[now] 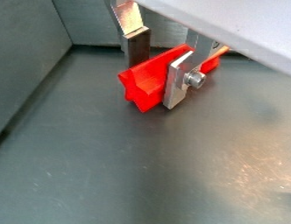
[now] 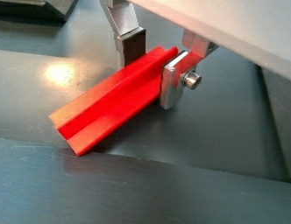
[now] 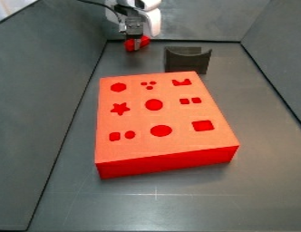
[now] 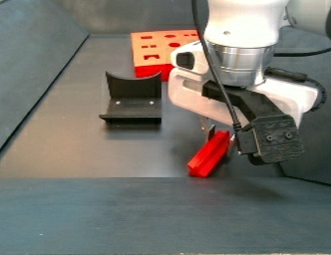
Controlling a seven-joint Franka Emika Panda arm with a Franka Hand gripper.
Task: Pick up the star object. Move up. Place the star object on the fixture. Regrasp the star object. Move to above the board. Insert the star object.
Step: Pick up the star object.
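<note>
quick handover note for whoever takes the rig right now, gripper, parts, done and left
Gripper: down at the floor, fingers on either side of the star object; whether they clamp it yet is unclear.
Star object: lying on the floor, away from the fixture and the board.
Fixture: empty. Board's star hole: empty.
Done: approach for pickup.
Left: lift, place on fixture, regrasp, move above board, insert.

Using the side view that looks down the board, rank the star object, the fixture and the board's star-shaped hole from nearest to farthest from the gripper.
1. The star object: between the fingers of the gripper, at the far end of the floor.
2. The fixture: beside the gripper, just beyond the board.
3. The star-shaped hole: on the board's top, nearer the camera than the fixture.
</note>
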